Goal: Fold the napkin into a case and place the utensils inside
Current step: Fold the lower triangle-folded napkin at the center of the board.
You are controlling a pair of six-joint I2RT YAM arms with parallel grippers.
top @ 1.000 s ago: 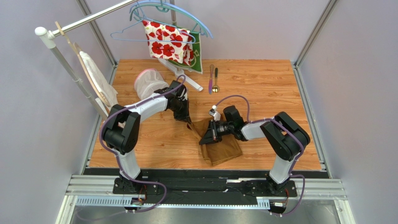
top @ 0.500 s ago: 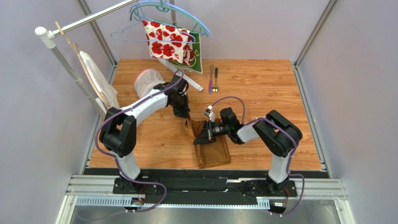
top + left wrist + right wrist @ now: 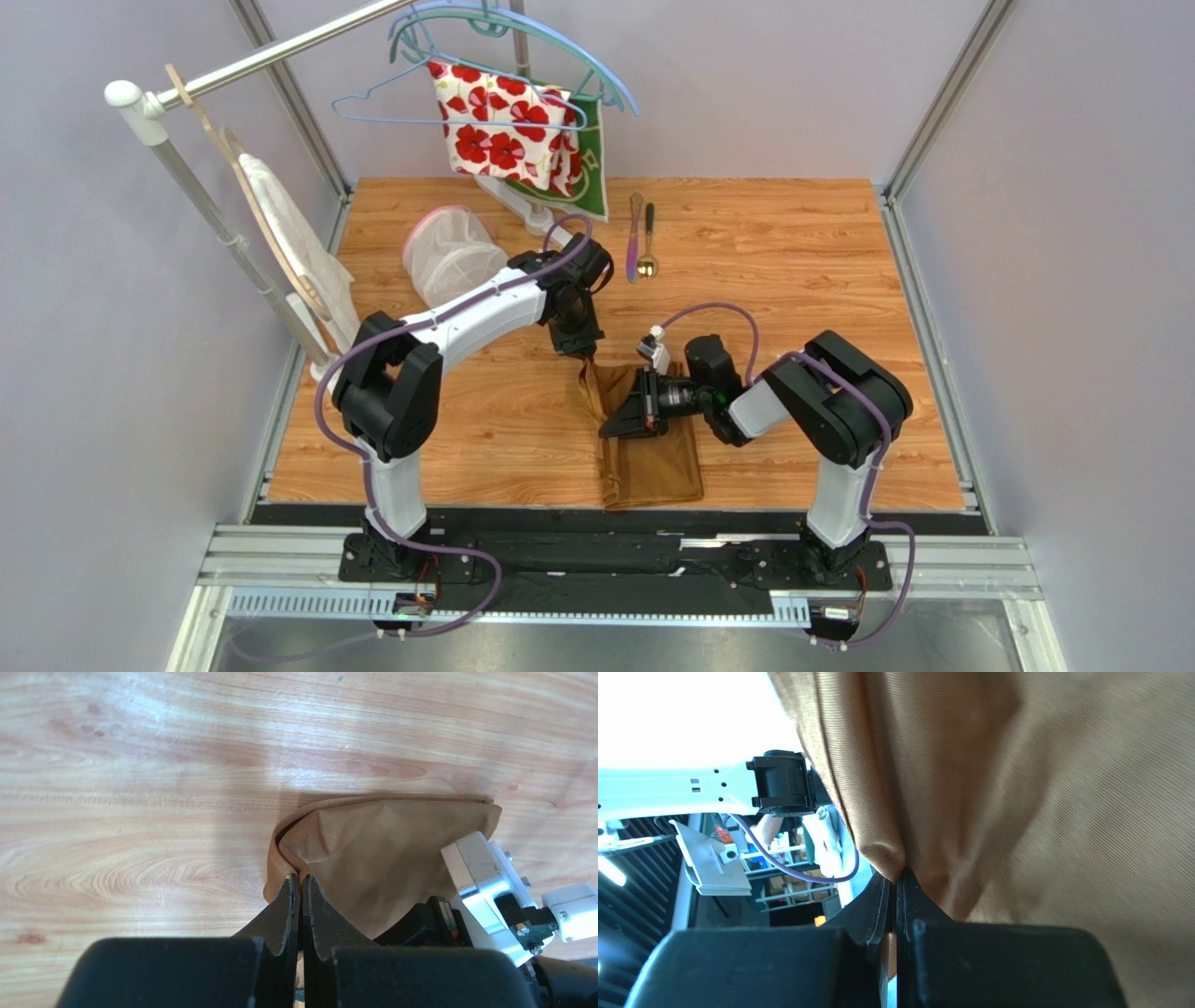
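Note:
The golden-brown napkin (image 3: 657,455) lies folded into a rectangle on the wooden table, near the front. My left gripper (image 3: 588,363) is shut on its far left corner; the left wrist view shows the cloth edge (image 3: 302,864) pinched between the fingertips (image 3: 300,879). My right gripper (image 3: 619,420) is shut on the napkin's left edge, lifting a fold that fills the right wrist view (image 3: 1032,777) above the jaws (image 3: 896,876). The utensils, a purple-pink knife (image 3: 634,235) and a gold-bowled spoon (image 3: 647,241), lie side by side at the back of the table.
A clothes rack at the back left carries hangers, a white cloth with red flowers (image 3: 502,119) and a green cloth (image 3: 598,179). A white mesh pouch with a pink rim (image 3: 449,249) lies near the left arm. A wooden hanger with white fabric (image 3: 288,224) hangs far left.
Both grippers have carried the napkin a little to the right in the last half second. The left arm swung right, and the cloth now lies straighter and narrower than a second ago.

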